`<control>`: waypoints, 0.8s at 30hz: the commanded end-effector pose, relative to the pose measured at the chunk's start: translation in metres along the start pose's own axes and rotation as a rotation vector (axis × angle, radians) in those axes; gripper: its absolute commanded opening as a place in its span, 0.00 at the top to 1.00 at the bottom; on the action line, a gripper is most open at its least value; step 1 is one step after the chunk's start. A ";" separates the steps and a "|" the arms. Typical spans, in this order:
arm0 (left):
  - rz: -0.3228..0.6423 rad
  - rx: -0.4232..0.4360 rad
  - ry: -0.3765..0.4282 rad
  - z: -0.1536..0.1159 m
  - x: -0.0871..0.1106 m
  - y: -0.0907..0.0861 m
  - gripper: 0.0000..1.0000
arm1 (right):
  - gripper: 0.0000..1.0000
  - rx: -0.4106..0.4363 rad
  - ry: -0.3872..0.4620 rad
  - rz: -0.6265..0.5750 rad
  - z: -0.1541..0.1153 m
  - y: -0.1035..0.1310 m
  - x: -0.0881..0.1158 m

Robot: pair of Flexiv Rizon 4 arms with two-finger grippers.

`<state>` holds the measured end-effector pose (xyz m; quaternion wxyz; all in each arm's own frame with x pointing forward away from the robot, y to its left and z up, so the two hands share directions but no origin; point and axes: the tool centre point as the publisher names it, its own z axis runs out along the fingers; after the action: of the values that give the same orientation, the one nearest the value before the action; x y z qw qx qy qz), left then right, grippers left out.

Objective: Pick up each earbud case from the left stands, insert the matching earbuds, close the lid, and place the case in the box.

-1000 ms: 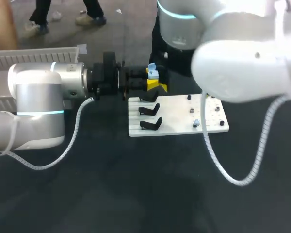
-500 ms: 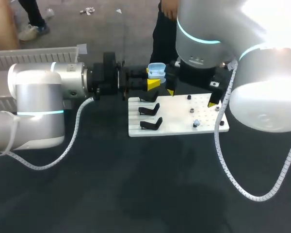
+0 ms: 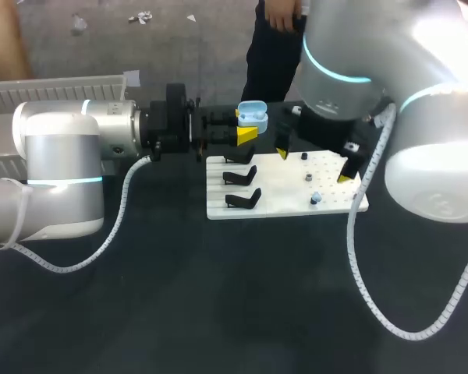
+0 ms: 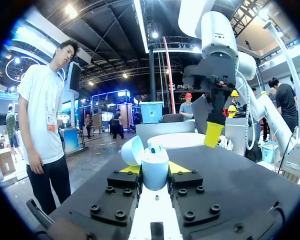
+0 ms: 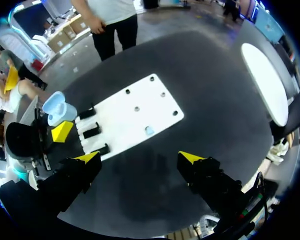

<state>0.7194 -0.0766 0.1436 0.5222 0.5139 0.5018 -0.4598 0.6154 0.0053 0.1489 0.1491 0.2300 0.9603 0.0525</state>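
Observation:
A light blue earbud case (image 3: 252,114) with its lid open is held upright at the white board's (image 3: 285,204) back left corner. My left gripper (image 3: 246,132) is shut on it. In the left wrist view the case (image 4: 154,167) sits between the yellow tips, its lid (image 4: 131,150) tipped back. My right gripper (image 3: 313,165) hangs open above the board's right half, nothing between its fingers. Below it lies a small blue earbud (image 5: 149,130) on the board (image 5: 115,120). Three black stands (image 3: 242,178) line the board's left side, with nothing on them.
A white ribbed box (image 3: 58,87) stands at the far left behind my left arm. Small dark pegs (image 3: 307,178) dot the board's right half. My right arm's cable (image 3: 359,265) loops over the dark table in front of the board.
My right arm has swung right and down, so its open gripper now hangs over the board's right half. The left arm and the case have not moved.

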 end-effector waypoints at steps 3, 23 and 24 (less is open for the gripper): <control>0.004 -0.007 -0.003 0.000 0.001 -0.002 1.00 | 0.00 -0.035 -0.033 0.033 0.033 -0.014 0.001; 0.004 -0.007 -0.003 0.000 0.001 -0.002 1.00 | 0.00 -0.054 -0.023 0.122 0.097 -0.023 -0.004; 0.004 -0.007 -0.003 0.000 0.001 -0.002 1.00 | 0.00 -0.060 -0.026 0.126 0.099 -0.022 -0.004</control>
<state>0.7194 -0.0766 0.1436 0.5222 0.5139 0.5018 -0.4597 0.6375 -0.0150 0.0615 0.1575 0.2849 0.9419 0.0833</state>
